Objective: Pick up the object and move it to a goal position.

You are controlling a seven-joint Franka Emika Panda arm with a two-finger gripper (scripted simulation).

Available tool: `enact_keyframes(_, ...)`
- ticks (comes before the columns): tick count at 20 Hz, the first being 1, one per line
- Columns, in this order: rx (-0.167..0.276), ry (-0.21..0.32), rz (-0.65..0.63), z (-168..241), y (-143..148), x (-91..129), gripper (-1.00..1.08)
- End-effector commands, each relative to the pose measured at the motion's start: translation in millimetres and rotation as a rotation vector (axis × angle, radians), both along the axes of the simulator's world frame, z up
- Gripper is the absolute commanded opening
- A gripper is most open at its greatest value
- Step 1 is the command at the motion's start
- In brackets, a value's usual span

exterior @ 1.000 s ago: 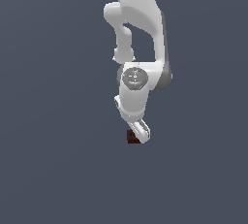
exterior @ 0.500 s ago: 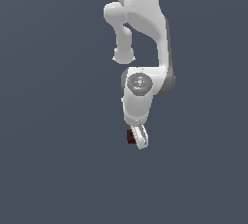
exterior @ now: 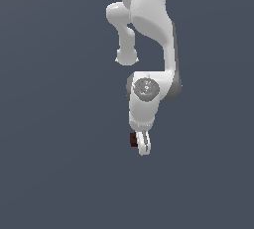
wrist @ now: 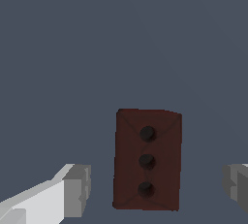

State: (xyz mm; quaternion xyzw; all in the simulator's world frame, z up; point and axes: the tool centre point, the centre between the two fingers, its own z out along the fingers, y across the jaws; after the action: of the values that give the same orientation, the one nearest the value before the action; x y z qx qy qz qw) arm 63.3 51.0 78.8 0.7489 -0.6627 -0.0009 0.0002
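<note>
The object (wrist: 147, 160) is a small dark reddish-brown block with three dark dots in a row on its upper face. In the wrist view it lies between my two grey fingertips (wrist: 77, 191), with a clear gap on each side, so the gripper (wrist: 157, 189) is open around it and touches nothing. In the exterior view only a dark sliver of the object (exterior: 133, 140) shows beside the white fingers (exterior: 144, 143), which point down at the floor. The gripper (exterior: 141, 144) hides most of the block there.
A plain dark grey-blue floor (exterior: 59, 173) fills both views. The white arm (exterior: 149, 34) reaches down from the upper edge of the exterior view. Nothing else is visible.
The arm has lowered, bringing the gripper down towards the floor around the block. The block itself has not moved.
</note>
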Motion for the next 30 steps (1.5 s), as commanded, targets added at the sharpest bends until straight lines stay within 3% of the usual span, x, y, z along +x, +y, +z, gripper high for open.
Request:
enact_keyframes(1,-0.001,-0.001,-0.023,-1.0,1.0,1.0,1.00)
enact_keyframes(10,-0.001,-0.001,-0.036,-5.4,1.7,1.3,1.00)
enact_keyframes(24,-0.001,-0.002,-0.040,-51.8,1.7,1.5,1.00)
enact_keyframes(25,-0.001,-0.002,-0.040,-51.8,1.7,1.5,-1.00)
enact_keyframes(30,-0.001,-0.002,-0.040,-51.8,1.7,1.5,-1.00)
